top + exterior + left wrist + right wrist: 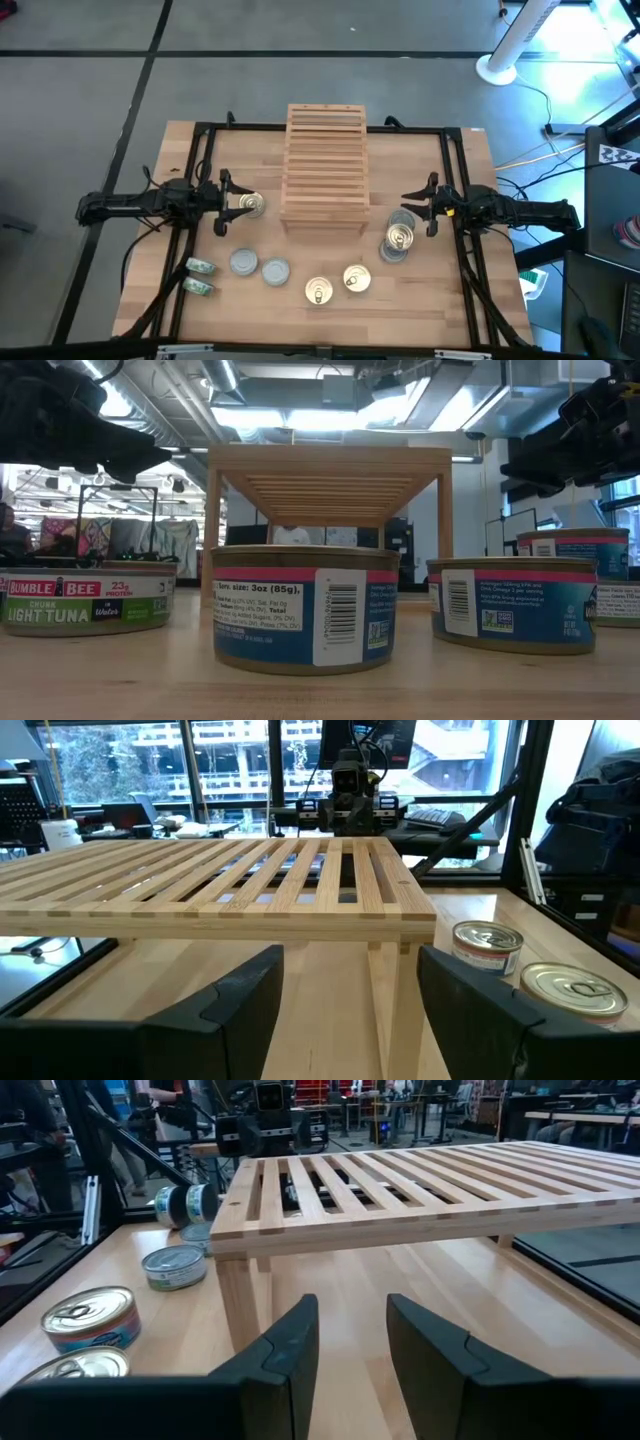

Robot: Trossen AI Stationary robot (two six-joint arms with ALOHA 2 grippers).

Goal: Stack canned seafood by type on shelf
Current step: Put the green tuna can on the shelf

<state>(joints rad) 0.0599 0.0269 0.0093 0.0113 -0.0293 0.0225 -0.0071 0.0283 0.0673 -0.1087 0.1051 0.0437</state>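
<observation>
Butcher-block tabletop (440,300) carried the bare shelf (325,165) between both arms, tins (357,279) scattered before it, while the left gripper (345,1010) stood partly open and the right gripper (350,1345) half-parted, each empty, seemingly poised to start sorting.

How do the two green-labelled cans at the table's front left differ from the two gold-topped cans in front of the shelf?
The green-labelled cans lie on their sides, labels showing from above; the gold-topped cans stand upright, pull-tab lids facing up. The green pair sits at the table's front left, nearest the left arm's side; the gold pair sits near the front middle, before the shelf. All four rest on the tabletop, off the shelf, and neither tool holds any of them.
</observation>
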